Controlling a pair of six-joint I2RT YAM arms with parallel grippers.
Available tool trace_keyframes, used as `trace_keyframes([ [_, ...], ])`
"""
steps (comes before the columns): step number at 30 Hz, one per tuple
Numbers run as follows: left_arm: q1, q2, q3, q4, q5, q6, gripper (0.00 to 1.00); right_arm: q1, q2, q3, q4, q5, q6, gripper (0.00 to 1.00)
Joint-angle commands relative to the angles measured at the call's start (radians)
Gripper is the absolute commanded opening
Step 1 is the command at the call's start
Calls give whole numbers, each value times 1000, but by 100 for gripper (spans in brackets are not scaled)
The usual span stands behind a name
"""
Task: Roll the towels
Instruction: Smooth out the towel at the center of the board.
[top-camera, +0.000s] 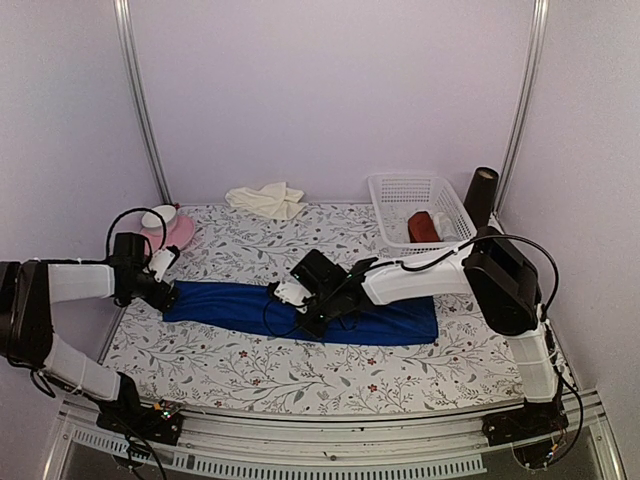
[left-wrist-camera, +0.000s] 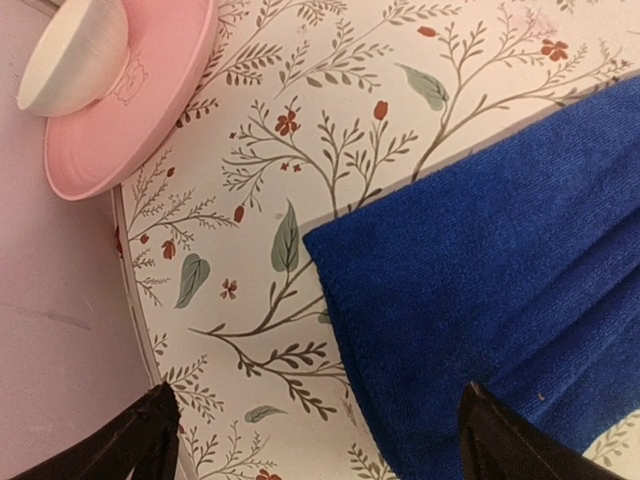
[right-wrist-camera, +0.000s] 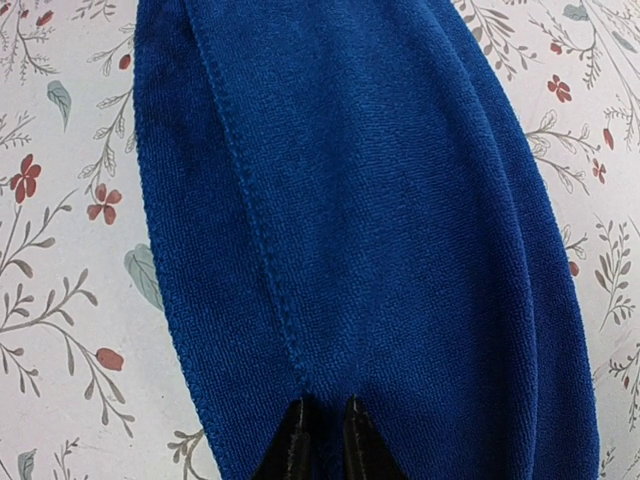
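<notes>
Floral tablecloth (top-camera: 300, 370) is carrying the blue towel (top-camera: 220, 305); right gripper (right-wrist-camera: 322, 405) is pinching its fold, left gripper (left-wrist-camera: 318, 400) is standing fully open.

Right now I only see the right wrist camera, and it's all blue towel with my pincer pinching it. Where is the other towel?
Observer: The cream towel lies crumpled at the far edge of the table, apart from the blue towel.
Operator: What's my other pincer doing?
Observer: The left pincer is wide open at the blue towel's left end, holding nothing.
Operator: Is anything rolled up yet?
Observer: Only a dark red roll, sitting in the white basket at the far right.
</notes>
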Motion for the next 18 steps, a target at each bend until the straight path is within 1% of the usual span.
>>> trace_keyframes([
  [1, 8, 38, -15, 44, -3, 14, 97, -13, -48, -6, -2, -25, 21, 12],
  [9, 7, 125, -4, 91, -64, 37, 97, -23, -20, 13, -3, -66, 33, 12],
  [14, 4, 148, -18, 117, -108, 49, 97, -30, -20, 14, -1, -131, 46, 10],
  [18, -1, 160, -25, 125, -135, 51, 97, -33, -3, 34, -5, -137, 60, 8],
])
